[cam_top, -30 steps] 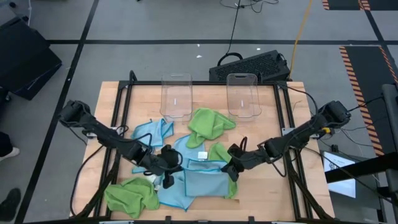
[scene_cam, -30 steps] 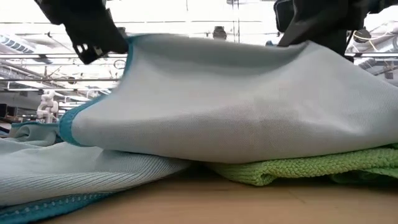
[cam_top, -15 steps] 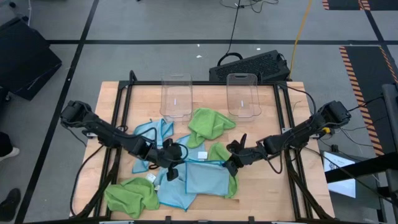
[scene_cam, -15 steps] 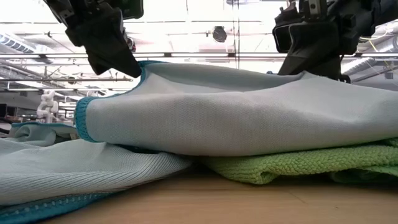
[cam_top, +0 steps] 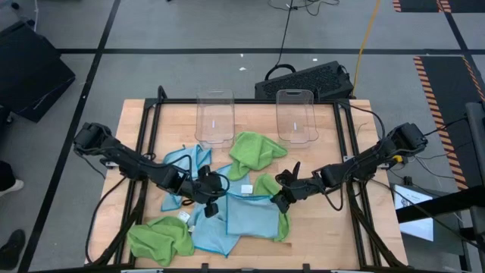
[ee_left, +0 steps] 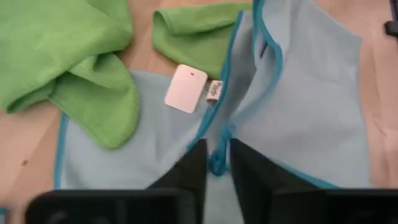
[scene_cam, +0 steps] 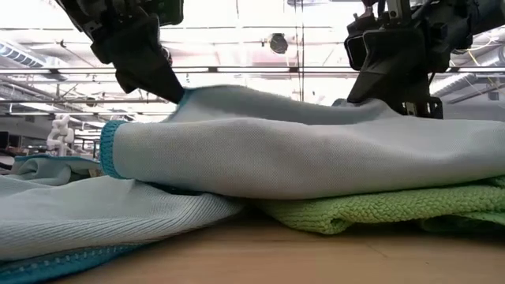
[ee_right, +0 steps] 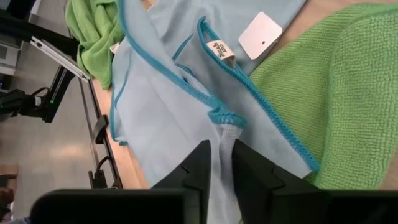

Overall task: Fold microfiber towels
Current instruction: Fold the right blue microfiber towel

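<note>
Light blue towel (cam_top: 254, 216) lay folded at lower centre of the high view, partly atop a lime green towel (cam_top: 274, 203) and another blue cloth (cam_top: 212, 236). Its upper edge ran left to right across the frame, and that edge was the line both arms worked on.

Left gripper (cam_top: 210, 205) sat at the left end of that edge, right gripper (cam_top: 279, 200) at the right end; each was nearest its own corner, with the towel body extending from the jaws toward the bottom of the frame. Low view: both grippers came down from the top of the frame onto the raised back edge of the blue towel (scene_cam: 316, 158), the two well apart.

Left wrist view: left gripper (ee_left: 217, 163) had its jaws parted only a narrow slit, the teal hem of the towel (ee_left: 298, 118) lying in the gap. Whether it was pinched or just released, could not tell.

Right wrist view: right gripper (ee_right: 221, 163) likewise narrow, towel's bunched teal hem (ee_right: 225, 119) just beyond the tips, blue fabric running into the gap. Grip could not be told.

Other towels scattered: green heap (cam_top: 161, 236) lower left, green one (cam_top: 256, 150) near the clear bins (cam_top: 215, 116).
</note>
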